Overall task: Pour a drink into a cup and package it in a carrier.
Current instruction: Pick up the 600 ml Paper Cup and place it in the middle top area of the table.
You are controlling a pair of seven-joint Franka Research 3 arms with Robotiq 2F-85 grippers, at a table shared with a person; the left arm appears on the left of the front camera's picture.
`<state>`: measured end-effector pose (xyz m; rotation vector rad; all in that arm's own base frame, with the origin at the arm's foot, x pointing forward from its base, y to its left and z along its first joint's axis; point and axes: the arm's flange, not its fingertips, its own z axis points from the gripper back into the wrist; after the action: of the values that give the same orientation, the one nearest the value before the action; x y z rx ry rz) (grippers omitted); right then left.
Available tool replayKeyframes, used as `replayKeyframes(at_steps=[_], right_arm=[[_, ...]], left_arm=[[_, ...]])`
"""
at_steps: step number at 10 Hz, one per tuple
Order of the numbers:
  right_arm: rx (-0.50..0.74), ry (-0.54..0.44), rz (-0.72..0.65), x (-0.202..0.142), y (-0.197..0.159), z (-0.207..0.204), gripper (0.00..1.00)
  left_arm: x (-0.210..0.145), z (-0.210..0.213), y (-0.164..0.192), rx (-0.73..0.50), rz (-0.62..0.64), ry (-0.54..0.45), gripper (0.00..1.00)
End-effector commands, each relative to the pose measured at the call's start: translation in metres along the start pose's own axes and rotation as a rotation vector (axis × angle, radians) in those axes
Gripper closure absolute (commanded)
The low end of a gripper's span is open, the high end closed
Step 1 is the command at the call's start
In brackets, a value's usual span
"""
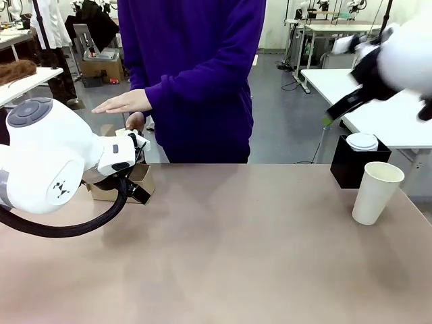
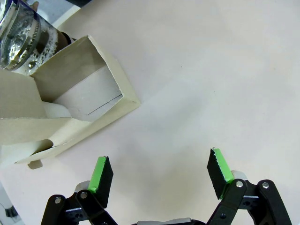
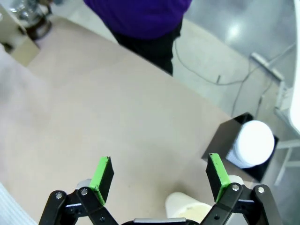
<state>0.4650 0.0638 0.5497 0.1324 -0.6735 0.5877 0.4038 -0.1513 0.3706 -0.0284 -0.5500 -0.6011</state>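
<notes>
Over by cup [image 1: 376,196]: lower empty, wide-spread right gripper [image 3: 158,161] squarely around it, squeeze lightly; hold released left gripper [image 2: 159,158] off carrier [image 2: 70,61].

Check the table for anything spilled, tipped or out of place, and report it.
Nothing stands out. The cup stands upright on the table beside the black box. The carrier rests on the table next to the glass pitcher. No liquid shows on the surface.
</notes>
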Motion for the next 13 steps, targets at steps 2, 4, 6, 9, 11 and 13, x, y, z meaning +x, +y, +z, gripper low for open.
replayKeyframes(at_steps=[2,4,6,9,11,13], right_arm=[[0.207,-0.135,0.017,-0.046,-0.087,0.034,0.0],[0.334,-0.3,0.054,-0.107,-0.13,0.049,0.0],[0.352,-0.455,0.055,-0.173,-0.159,0.058,0.0],[0.446,-0.601,0.139,-0.253,-0.182,0.034,0.0],[0.492,-0.612,0.152,-0.278,-0.183,0.007,0.0],[0.516,-0.639,0.137,-0.291,-0.184,-0.013,0.0]], left_arm=[[0.0,0.0,0.0,0.0,0.0,0.0,0.0],[0.0,0.0,0.0,0.0,0.0,0.0,0.0],[0.0,0.0,0.0,0.0,0.0,0.0,0.0],[0.0,0.0,0.0,0.0,0.0,0.0,0.0],[0.0,0.0,0.0,0.0,0.0,0.0,0.0],[0.0,0.0,0.0,0.0,0.0,0.0,0.0]])
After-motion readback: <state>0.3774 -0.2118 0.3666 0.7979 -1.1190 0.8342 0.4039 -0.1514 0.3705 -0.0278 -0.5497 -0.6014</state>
